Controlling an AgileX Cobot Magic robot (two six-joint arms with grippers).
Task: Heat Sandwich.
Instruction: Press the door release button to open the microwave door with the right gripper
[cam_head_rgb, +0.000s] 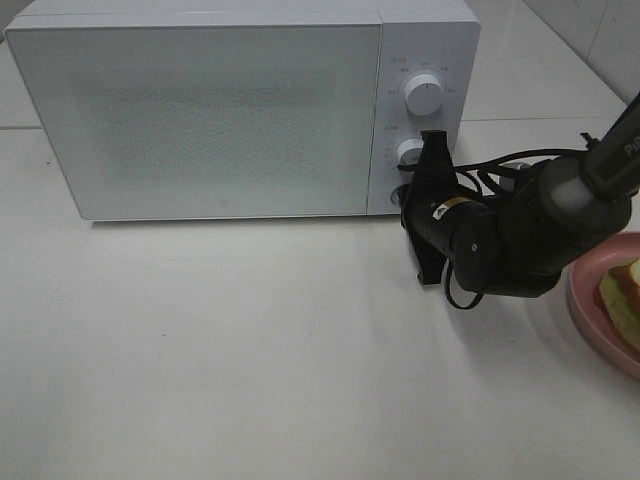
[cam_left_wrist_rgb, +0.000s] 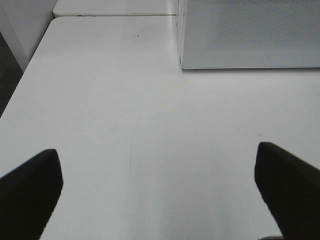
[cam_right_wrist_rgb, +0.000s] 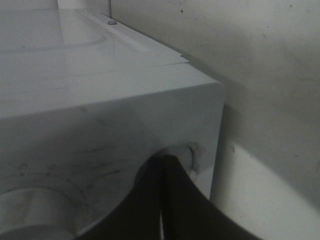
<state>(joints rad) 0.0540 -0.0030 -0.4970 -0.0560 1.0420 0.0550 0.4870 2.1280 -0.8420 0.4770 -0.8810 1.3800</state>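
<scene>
Clenched tight, the right gripper (cam_right_wrist_rgb: 162, 167) has its two black fingers pressed together with nothing between them, their tips at a round button (cam_right_wrist_rgb: 186, 156) low on the microwave (cam_head_rgb: 200, 110) control panel. On my other side the left gripper (cam_left_wrist_rgb: 160, 195) is released, its fingers (cam_left_wrist_rgb: 30, 192) spread wide over the bare white table (cam_head_rgb: 250, 350) and holding nothing.

For writing, I can read only the white letters "PI" (cam_head_rgb: 630, 146) on the right arm (cam_head_rgb: 520, 235), cut off by the edge of the overhead view. A small yellow label (cam_head_rgb: 440, 210) sits on the wrist, too small for me to read, and the marks around the upper knob (cam_head_rgb: 425, 97) and lower knob (cam_head_rgb: 408, 152) are equally illegible.

That arm reaches in from the right, bent low, its wrist pointed at the panel just below the lower knob. The microwave door is closed.

Off to the right, the sandwich (cam_head_rgb: 622, 290) lies on a pink plate (cam_head_rgb: 583, 300) at the edge of the overhead view, in front of the arm and apart from the microwave.
</scene>
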